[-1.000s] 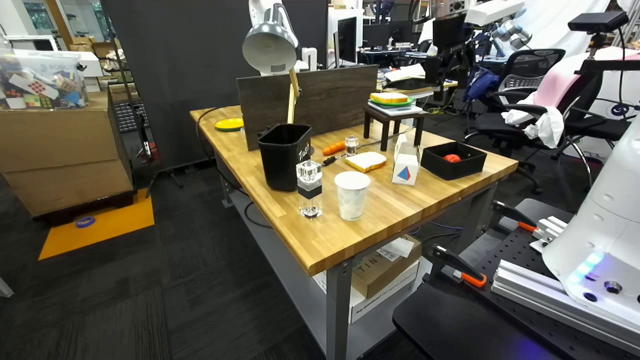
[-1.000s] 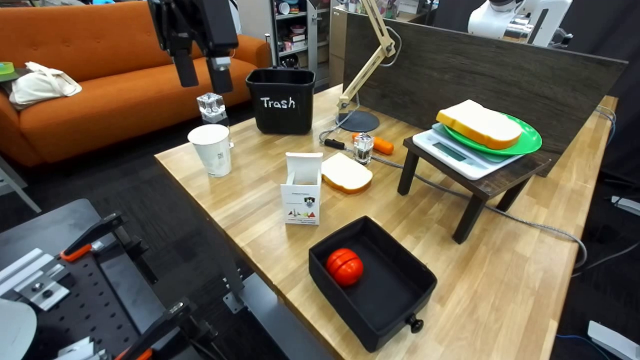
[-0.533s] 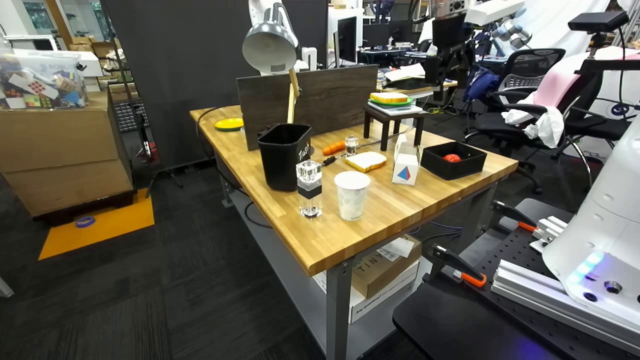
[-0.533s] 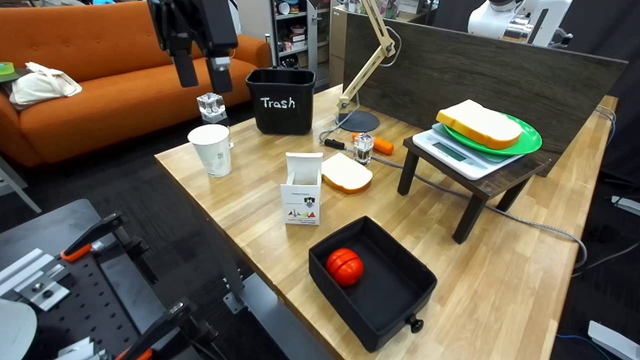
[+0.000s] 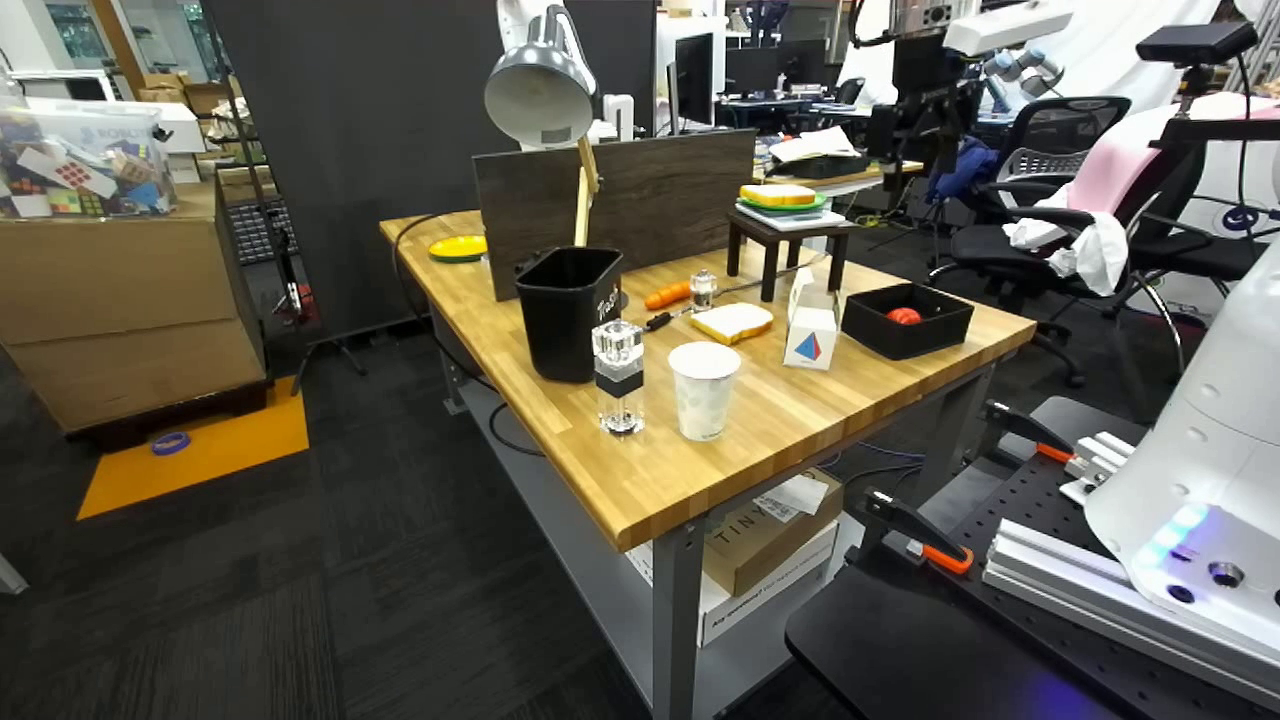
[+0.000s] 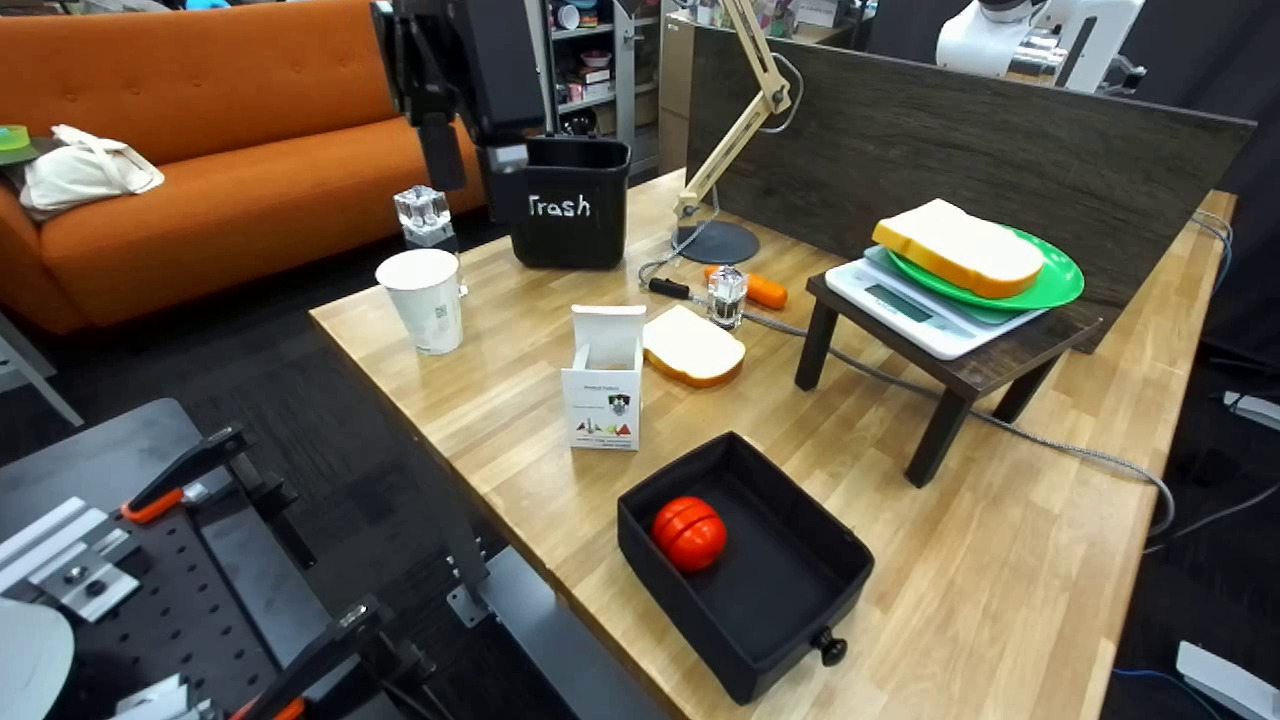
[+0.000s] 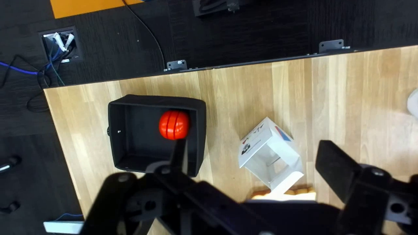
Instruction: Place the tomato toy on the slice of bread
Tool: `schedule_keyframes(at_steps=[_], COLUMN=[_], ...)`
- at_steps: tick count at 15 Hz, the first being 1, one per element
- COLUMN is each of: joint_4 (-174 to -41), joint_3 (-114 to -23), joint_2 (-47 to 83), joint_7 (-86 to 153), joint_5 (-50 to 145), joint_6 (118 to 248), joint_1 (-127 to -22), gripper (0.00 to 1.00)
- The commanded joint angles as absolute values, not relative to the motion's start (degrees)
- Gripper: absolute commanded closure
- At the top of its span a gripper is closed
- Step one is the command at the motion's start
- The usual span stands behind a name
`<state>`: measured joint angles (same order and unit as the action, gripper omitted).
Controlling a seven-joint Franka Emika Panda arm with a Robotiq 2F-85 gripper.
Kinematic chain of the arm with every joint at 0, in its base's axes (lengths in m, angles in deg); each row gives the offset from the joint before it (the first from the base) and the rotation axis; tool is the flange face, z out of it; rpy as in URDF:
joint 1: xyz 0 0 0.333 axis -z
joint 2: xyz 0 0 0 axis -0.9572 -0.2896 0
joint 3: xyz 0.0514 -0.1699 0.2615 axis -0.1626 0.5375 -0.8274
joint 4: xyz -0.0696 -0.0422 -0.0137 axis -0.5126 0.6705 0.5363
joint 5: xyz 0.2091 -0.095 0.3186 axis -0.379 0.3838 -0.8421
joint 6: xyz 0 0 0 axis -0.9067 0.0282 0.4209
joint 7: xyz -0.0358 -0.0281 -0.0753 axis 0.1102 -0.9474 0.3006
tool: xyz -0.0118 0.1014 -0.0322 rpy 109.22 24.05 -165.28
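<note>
The tomato toy (image 6: pixel 690 534) is red and round with grooves. It lies inside the black open box, and also shows in the other views (image 5: pixel 904 316) (image 7: pixel 174 125). A slice of bread (image 6: pixel 693 346) lies flat on the table behind the white carton (image 5: pixel 733 323); the carton and gripper body partly hide it in the wrist view (image 7: pixel 308 195). A second slice of bread (image 6: pixel 960 248) rests on a green plate (image 6: pixel 1065 275) on a scale. My gripper (image 7: pixel 253 143) is open and empty, high above the table in both exterior views (image 6: pixel 478 190) (image 5: pixel 912 165).
The black box (image 6: pixel 745 650) stands at the table edge. A white open carton (image 6: pixel 605 405), white cup (image 6: pixel 425 305), clear grinder (image 5: pixel 620 380), black trash bin (image 6: pixel 572 235), small clear shaker (image 6: pixel 727 298), orange carrot (image 6: pixel 765 291), lamp and cable stand about. A small dark stand (image 6: pixel 930 440) carries the scale.
My gripper has moved sideways, rightward in both exterior views, over the last half second. It stays open. The tomato toy, bread slices and other objects have not moved.
</note>
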<state>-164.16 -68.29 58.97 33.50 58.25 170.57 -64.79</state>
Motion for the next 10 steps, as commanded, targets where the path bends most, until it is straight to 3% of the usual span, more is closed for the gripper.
schedule_keyframes(at_steps=[1,10], joint_4=[-161.9,-162.1], joint_3=[-67.9,-67.3], joint_2=[54.0,53.3], joint_7=[31.0,31.1], joint_5=[61.4,62.2], joint_6=[173.8,174.1], joint_1=[-62.0,-61.8], gripper=[0.0,0.0])
